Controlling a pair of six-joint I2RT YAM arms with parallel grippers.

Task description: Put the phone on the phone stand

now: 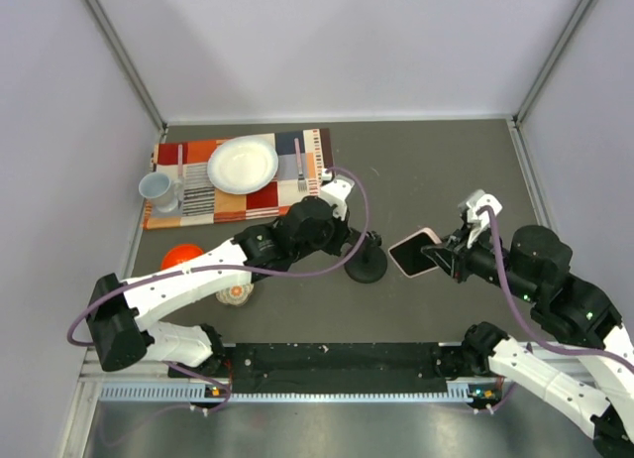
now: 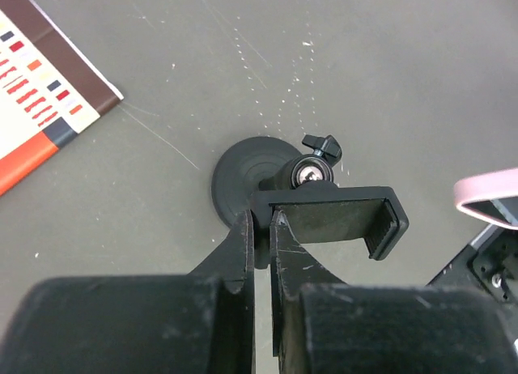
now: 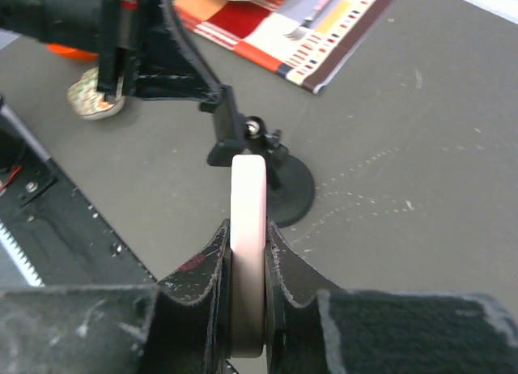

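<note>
The phone (image 1: 416, 252), black screen with a pale pink edge, hangs above the table in my right gripper (image 1: 444, 262), just right of the phone stand (image 1: 368, 270). In the right wrist view the right gripper (image 3: 248, 232) is shut on the phone (image 3: 248, 188), seen edge-on, with the stand's disc base (image 3: 293, 197) just beyond it. My left gripper (image 2: 261, 220) is shut on the left end of the stand's cradle (image 2: 340, 220); the round base (image 2: 241, 178) rests on the table. The phone's pink edge (image 2: 488, 193) shows at the right. From above, the left gripper (image 1: 350, 243) is at the stand's left.
A patterned placemat (image 1: 188, 185) at the back left holds a white plate (image 1: 243, 165), a fork (image 1: 300, 166) and a mug (image 1: 158, 190). An orange ball (image 1: 181, 256) and a small patterned object (image 1: 236, 296) lie by the left arm. A black rail (image 1: 337, 364) runs along the near edge.
</note>
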